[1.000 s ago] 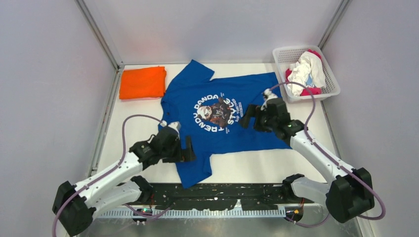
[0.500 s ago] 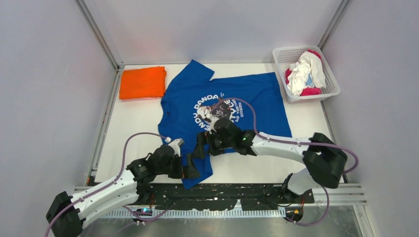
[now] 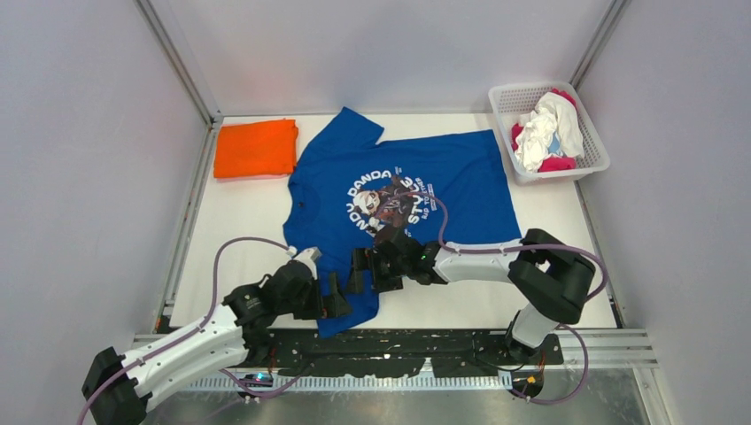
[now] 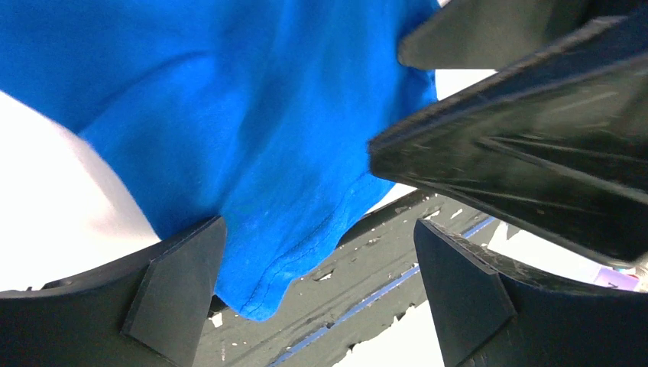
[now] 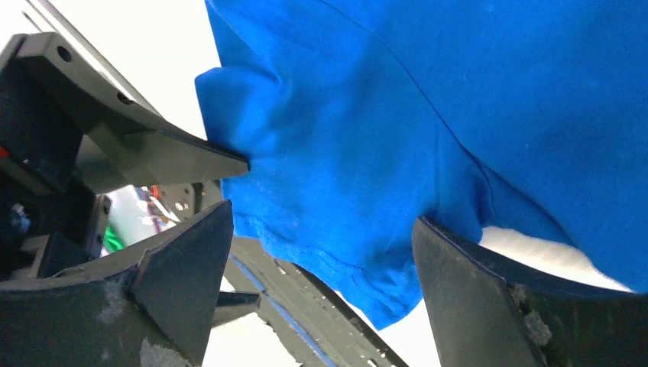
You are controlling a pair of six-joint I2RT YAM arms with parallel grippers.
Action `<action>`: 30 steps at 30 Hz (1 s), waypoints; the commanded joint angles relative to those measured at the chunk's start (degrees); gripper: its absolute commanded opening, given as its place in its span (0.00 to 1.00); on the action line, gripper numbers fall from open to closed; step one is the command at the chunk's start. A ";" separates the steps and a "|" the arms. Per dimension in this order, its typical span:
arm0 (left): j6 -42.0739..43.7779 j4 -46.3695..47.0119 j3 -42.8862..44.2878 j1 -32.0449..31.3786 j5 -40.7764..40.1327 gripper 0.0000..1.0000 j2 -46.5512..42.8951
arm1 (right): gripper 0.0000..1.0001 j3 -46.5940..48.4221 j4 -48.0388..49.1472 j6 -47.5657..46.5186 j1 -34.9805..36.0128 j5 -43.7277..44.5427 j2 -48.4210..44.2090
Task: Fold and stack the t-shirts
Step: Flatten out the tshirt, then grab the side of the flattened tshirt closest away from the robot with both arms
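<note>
A royal blue t-shirt [image 3: 443, 177] with a round white-lettered print lies spread flat on the white table, its near sleeve [image 3: 350, 314] hanging over the front edge. My left gripper [image 3: 339, 297] is open at the sleeve's left side, the hem [image 4: 252, 290] lying between its fingers [image 4: 176, 294]. My right gripper [image 3: 361, 270] is open just above the same sleeve [image 5: 359, 191], facing the left one, its jaws straddling the cloth. A folded orange t-shirt [image 3: 257, 148] lies at the back left. White [image 3: 549, 124] and magenta [image 3: 560, 164] shirts are heaped in the basket.
The white lattice basket [image 3: 522, 87] stands at the back right corner. A dark metal rail [image 3: 425, 350] runs along the table's front edge under the hanging sleeve. Grey walls close in the table on three sides.
The right arm swung from the shirt's right side across to the near sleeve. The left gripper slid toward the front edge onto the same sleeve. Both stayed open.
</note>
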 commanded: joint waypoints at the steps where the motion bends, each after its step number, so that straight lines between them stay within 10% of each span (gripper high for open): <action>1: 0.37 -7.11 0.79 -0.09 -4.55 0.99 -0.23 | 0.95 -4.35 -6.81 1.18 -1.09 7.43 -7.98; 19: -1.82 -23.76 10.82 -6.26 -12.27 0.99 1.48 | 0.95 -17.94 -21.47 -6.81 -26.27 12.35 -43.59; 30: -6.74 -18.71 14.63 -16.40 -15.04 0.64 15.69 | 0.95 -16.81 -32.17 -10.57 -45.05 23.86 -49.94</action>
